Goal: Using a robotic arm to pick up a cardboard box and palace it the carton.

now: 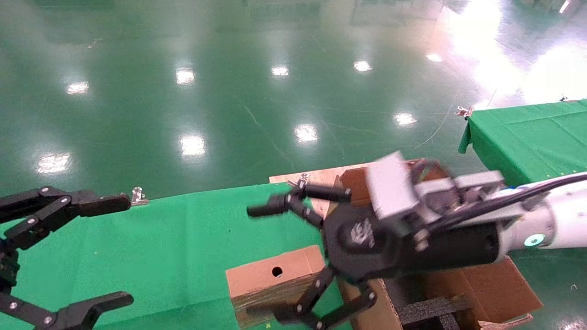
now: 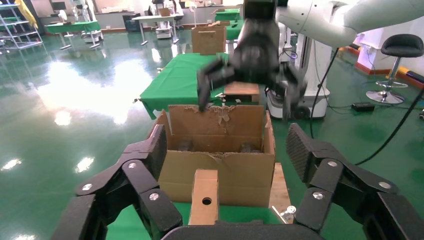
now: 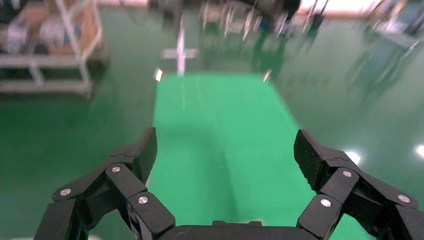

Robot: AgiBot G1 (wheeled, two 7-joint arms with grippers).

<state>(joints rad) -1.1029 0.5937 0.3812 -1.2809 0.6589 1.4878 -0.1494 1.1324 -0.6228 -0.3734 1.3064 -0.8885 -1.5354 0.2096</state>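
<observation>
- Right gripper (image 1: 293, 261): jaws spread wide, nothing held; one finger is seen up over the green cloth, the other down at the near edge of the cardboard box (image 1: 270, 282).
- Right gripper is also seen from the left wrist view (image 2: 245, 82), hanging above the carton's far flap, jaws open, motion-blurred.
- Cardboard box sits on the desk (image 1: 174, 243), hole on its top face, just beside the carton (image 1: 481, 279), on the robot's left of it; contact between the two cannot be told.
- Carton stands at the desk's right end, flaps up, black foam visible inside in the head view.
- Step judged: approach to pick, box not yet grasped, not yet in the carton.
- Next move judged: the open jaws need lowering around the box so both fingers straddle its sides, then closing; the carton wall close by leaves little room for the finger on that side.
- The robotic arm (image 1: 550, 224) reaches in from the right, roughly level, wrist crossing above the carton, gripper pointing toward the robot's left.
- Left gripper (image 1: 69, 256): parked at the left edge over the desk, jaws spread, empty, facing the box and carton in its own wrist view.
</observation>
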